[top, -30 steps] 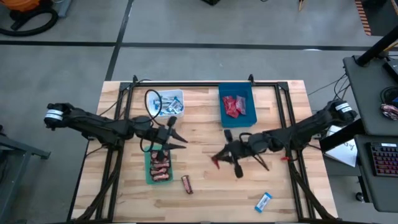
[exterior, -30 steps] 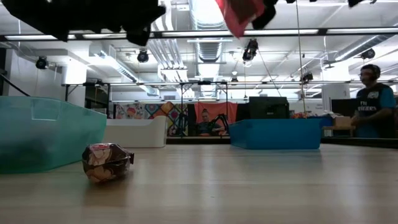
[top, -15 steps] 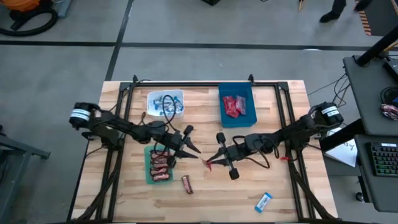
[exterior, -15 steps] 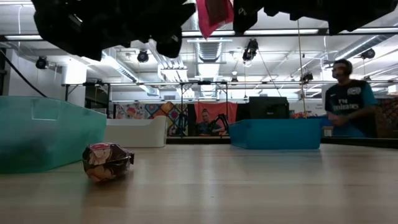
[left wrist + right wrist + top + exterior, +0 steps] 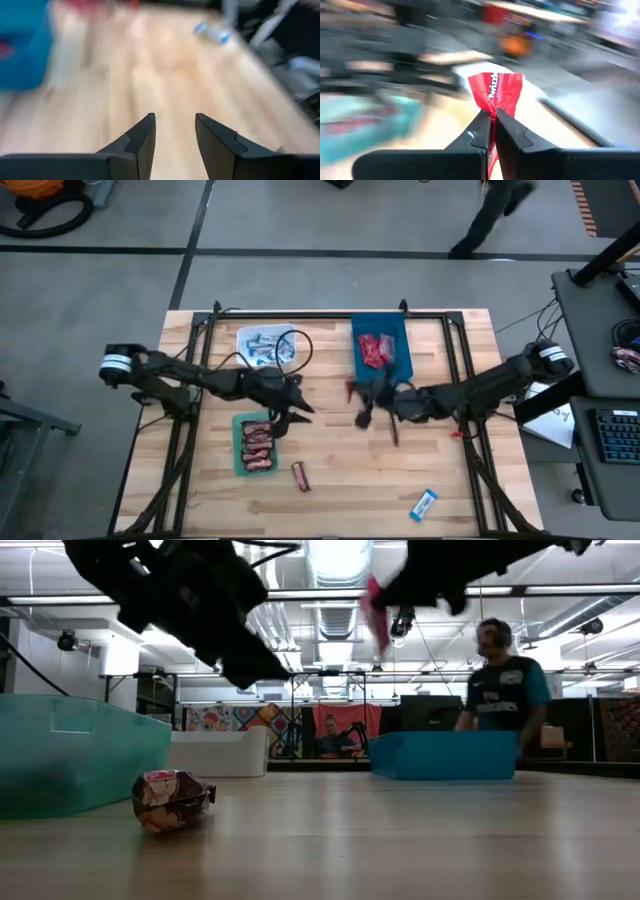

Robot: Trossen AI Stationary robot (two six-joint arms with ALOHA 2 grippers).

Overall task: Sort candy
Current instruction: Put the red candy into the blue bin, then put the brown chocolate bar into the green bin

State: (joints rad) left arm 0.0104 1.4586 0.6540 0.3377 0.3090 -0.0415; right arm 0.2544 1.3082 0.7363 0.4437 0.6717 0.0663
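My right gripper (image 5: 493, 120) is shut on a red crinkly candy packet (image 5: 496, 92), held above the table just short of the near end of the blue bin (image 5: 380, 350), which holds more red packets. My left gripper (image 5: 175, 125) stands open and empty above the table by the far right corner of the green bin (image 5: 255, 445). That bin holds several brown bars. One brown bar (image 5: 299, 476) lies on the table near the front, also plain in the low view (image 5: 172, 800). A blue-and-white bar (image 5: 425, 504) lies at the front right. My right gripper pinches the red packet between its two fingers by one crimped end (image 5: 492, 114). The rest of the packet sticks out past the fingertips. It is lifted clear of the table, high in the low view (image 5: 377, 620).
A white bin (image 5: 265, 345) with blue-and-white bars stands at the far left, next to the blue bin. A black frame (image 5: 330, 315) runs along the table's far edge and sides. A person (image 5: 500, 680) walks in the room behind the table. Bare wood lies between the bins.
My right gripper has swung toward the table's far edge and the blue bin, turning as it went, with the red packet still pinched and clear of the table. My left gripper has gone a little toward the right and sunk lower beside the green bin.
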